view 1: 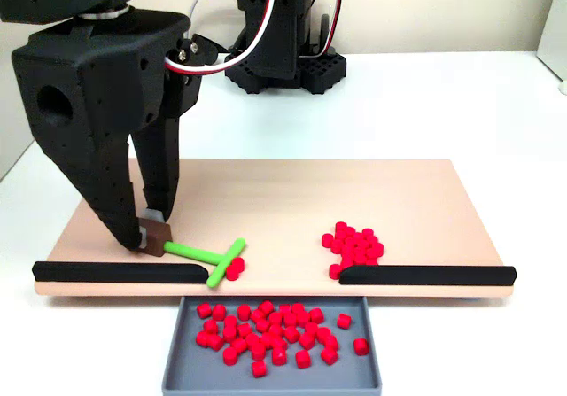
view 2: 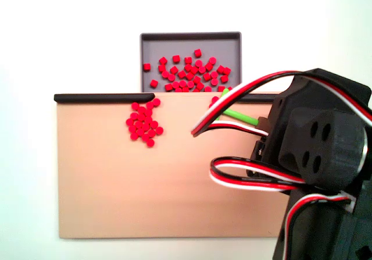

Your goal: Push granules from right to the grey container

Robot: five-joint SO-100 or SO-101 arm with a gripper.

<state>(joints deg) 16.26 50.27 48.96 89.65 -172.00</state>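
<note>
On a white bench [view 1: 496,112] lies a tan board [view 1: 292,201], and every place here is given relative to it. The end effector [view 1: 151,233] reaches down to the board's near left part in a fixed view, its two black fingers clamped on the small brown end of a green T-shaped stick [view 1: 208,256], which lies flat on the board with its crossbar beside the gap between two black strips [view 1: 115,272] on the board's near edge. A couple of granules touch that crossbar. A cluster of red granules [view 1: 354,245] sits on the board's right part, against the inner end of the right strip [view 1: 430,275]; in a fixed view from behind the arm, the same cluster [view 2: 143,123] appears left of the gap. The grey container [view 1: 177,361] lies on the bench just off the board's near edge, below the gap, holding many granules [view 1: 266,334].
</note>
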